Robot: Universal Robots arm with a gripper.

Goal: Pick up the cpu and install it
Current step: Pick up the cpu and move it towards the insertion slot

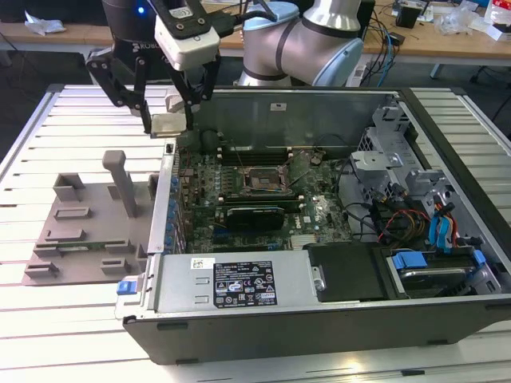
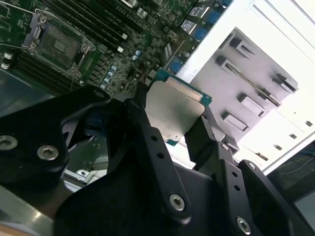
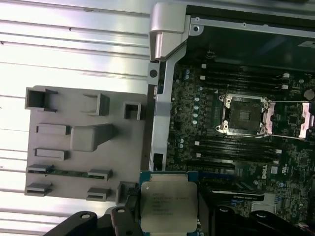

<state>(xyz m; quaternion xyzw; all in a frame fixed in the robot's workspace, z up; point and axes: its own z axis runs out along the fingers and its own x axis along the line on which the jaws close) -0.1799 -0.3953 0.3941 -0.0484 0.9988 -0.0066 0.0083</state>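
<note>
Got the cpu (image 2: 174, 110) pinched edge to edge in the gripper (image 2: 173, 114), fingers (image 2: 150, 137) clamped tight on it. Hanging up by the case wall (image 1: 166, 191) in the exterior view, about 10 o'clock from the open socket (image 1: 259, 182), gray fixture tray (image 1: 80, 231) around 9.

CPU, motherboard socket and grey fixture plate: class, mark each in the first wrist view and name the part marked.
cpu (image 3: 169, 206), first wrist view, centre of metal top.
motherboard socket (image 3: 243, 114), first wrist view, dark open centre.
grey fixture plate (image 3: 125, 157), first wrist view, bare flat area.
</note>
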